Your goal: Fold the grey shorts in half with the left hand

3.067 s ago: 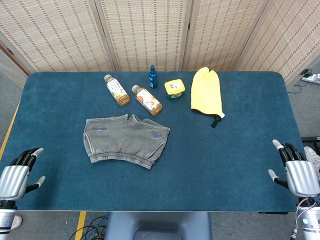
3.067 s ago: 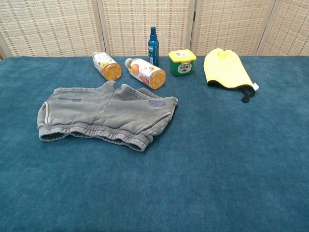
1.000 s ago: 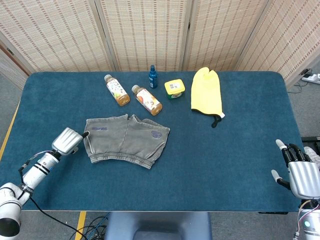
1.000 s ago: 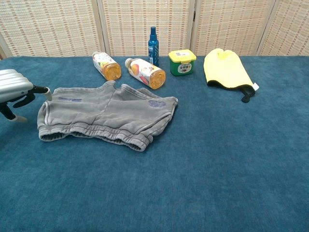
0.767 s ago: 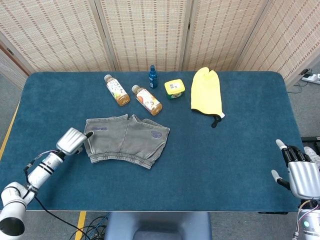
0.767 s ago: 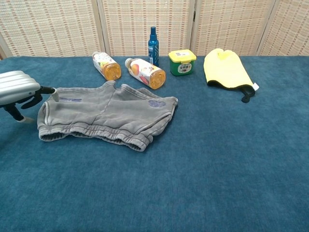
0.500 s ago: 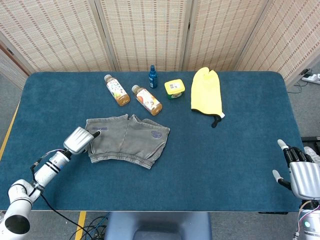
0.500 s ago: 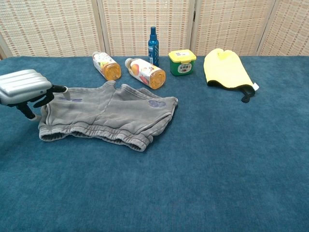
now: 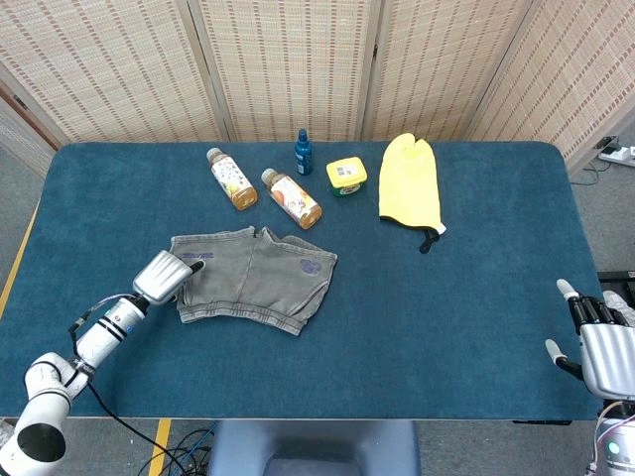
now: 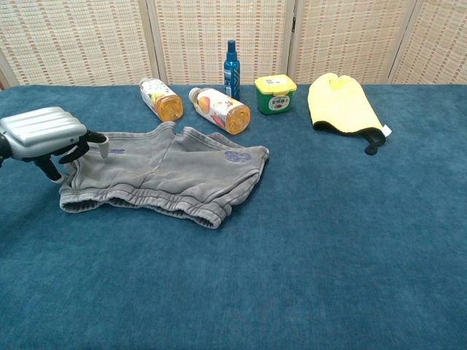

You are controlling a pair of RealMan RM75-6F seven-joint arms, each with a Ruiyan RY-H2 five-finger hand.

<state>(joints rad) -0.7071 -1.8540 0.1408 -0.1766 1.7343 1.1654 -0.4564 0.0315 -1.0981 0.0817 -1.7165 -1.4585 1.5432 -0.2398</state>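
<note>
Item one: grey shorts (image 9: pixel 250 280), which we find lying flat and unfolded on the blue table (image 9: pixel 456 297), directly beyond the fingertips of our left hand (image 9: pixel 164 275). The cloth is washed grey, with a gathered elastic waistband along the near edge, a small dark printed mark on the leg farther from the hand, and a faint dark label on the leg under it. The far leg edge is slightly rumpled; the crotch notch points toward the bottles.

Our left hand reaches over the near leg of the shorts, palm down, silver back uppermost. In the chest view its dark fingers (image 10: pixel 86 141) extend over the cloth edge with the thumb hanging below; we cannot tell whether they touch or pinch the fabric.

Our right hand (image 9: pixel 603 350) rests well apart from the shorts, at the table's opposite near corner, fingers spread and holding nothing.

Beyond the left hand, past the shorts: two pale-capped bottles (image 9: pixel 231 178) (image 9: pixel 292 198) lying on their sides, a blue spray bottle (image 9: pixel 304 153) upright, a yellow-lidded green tub (image 9: pixel 346 177), and a yellow mitt (image 9: pixel 410 179) lying flat.
</note>
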